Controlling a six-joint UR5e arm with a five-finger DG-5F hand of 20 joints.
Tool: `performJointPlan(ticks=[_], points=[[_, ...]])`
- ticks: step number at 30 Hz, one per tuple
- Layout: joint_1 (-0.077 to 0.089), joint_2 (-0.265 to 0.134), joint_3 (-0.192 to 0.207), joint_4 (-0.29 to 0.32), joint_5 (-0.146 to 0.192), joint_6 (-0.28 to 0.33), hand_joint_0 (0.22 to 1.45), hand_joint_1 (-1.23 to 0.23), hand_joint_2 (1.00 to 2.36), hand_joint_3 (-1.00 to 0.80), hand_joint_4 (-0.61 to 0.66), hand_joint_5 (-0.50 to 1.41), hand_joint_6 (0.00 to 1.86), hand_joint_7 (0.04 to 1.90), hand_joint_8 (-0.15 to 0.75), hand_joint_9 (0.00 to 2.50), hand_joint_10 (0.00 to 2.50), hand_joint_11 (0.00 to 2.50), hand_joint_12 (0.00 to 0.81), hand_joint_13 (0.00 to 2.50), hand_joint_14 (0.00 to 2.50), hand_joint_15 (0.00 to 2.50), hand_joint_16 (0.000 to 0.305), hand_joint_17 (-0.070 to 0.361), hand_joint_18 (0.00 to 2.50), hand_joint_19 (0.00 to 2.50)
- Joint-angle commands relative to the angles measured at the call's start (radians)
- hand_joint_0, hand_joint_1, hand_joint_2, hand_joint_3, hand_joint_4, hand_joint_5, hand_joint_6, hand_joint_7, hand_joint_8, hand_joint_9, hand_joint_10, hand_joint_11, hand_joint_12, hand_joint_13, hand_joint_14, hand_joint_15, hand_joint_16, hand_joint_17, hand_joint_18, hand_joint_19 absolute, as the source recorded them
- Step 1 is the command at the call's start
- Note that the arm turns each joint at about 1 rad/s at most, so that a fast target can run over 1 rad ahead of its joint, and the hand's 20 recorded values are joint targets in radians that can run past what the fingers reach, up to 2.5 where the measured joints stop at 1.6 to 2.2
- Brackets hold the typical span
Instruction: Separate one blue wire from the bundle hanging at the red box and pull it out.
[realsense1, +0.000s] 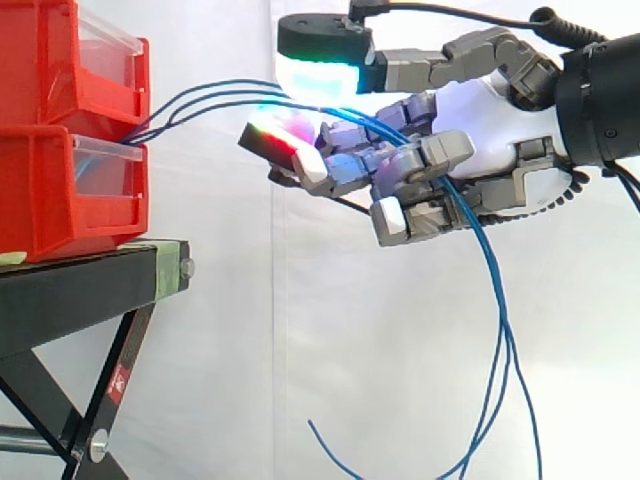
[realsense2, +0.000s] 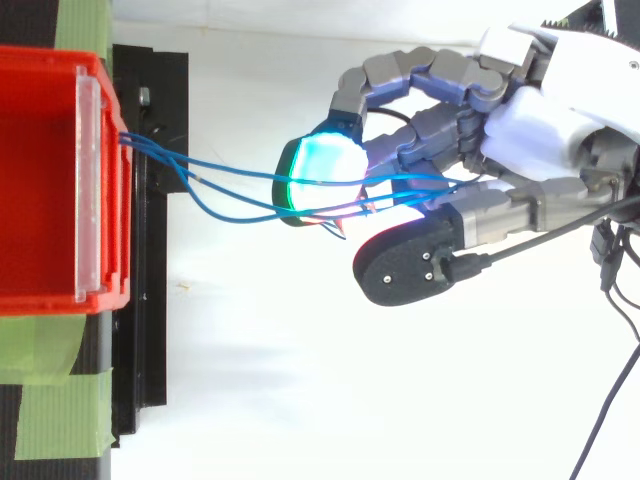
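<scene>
The hand (realsense1: 480, 110) sits well out from the red box (realsense1: 40, 190), on its front side. Its fingers (realsense1: 345, 165) are curled round the blue wires (realsense2: 240, 176), and more than one looks caught. The wires run about level from the box front to the hand, then droop below it. The pull probably goes straight away from the box, with no single wire separated yet.

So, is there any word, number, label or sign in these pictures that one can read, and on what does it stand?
Red sticker on a leg of the black stand: a white mark, too small to read.
Red bins, hand, blue wires: no print to be seen.
Nothing else carries text.
</scene>
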Motion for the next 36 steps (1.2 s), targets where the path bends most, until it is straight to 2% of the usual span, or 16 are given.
performJointPlan(ticks=[1,4,8,23,28,36], points=[[0.000,0.000,0.000,0.001,0.001,0.000,0.60,-0.97,1.00,-0.48,0.18,-0.21,0.83,0.99,0.330,0.81,0.01,1.15,0.351,0.82,1.66,1.22,0.047,0.106,0.89,1.26],[0.000,0.000,0.000,0.005,-0.001,0.000,0.57,-0.81,1.00,-0.50,0.20,-0.20,0.83,1.01,0.344,0.85,0.01,1.16,0.356,0.85,1.68,1.18,0.047,0.106,0.92,1.26],[0.000,0.000,0.000,0.005,-0.001,0.000,0.59,-0.78,1.01,-0.43,0.20,-0.20,0.83,1.01,0.347,0.86,0.01,1.16,0.358,0.86,1.65,1.22,0.047,0.105,0.93,1.26],[0.000,0.000,0.000,0.007,0.001,-0.006,0.63,-0.83,1.02,-0.24,0.17,-0.19,0.83,1.02,0.346,0.88,0.01,1.18,0.360,0.88,1.63,1.25,0.047,0.105,0.95,1.25],[0.000,0.000,0.000,0.007,0.001,-0.011,0.65,-0.95,1.03,-0.18,0.15,-0.19,0.83,1.03,0.328,0.86,0.01,1.19,0.361,0.82,1.68,1.24,0.047,0.106,0.91,1.27],[0.000,0.000,0.000,0.007,0.001,-0.011,0.64,-1.02,1.02,-0.24,0.14,-0.20,0.83,1.03,0.307,0.75,0.01,1.17,0.357,0.72,1.65,1.23,0.047,0.105,0.83,1.28]])
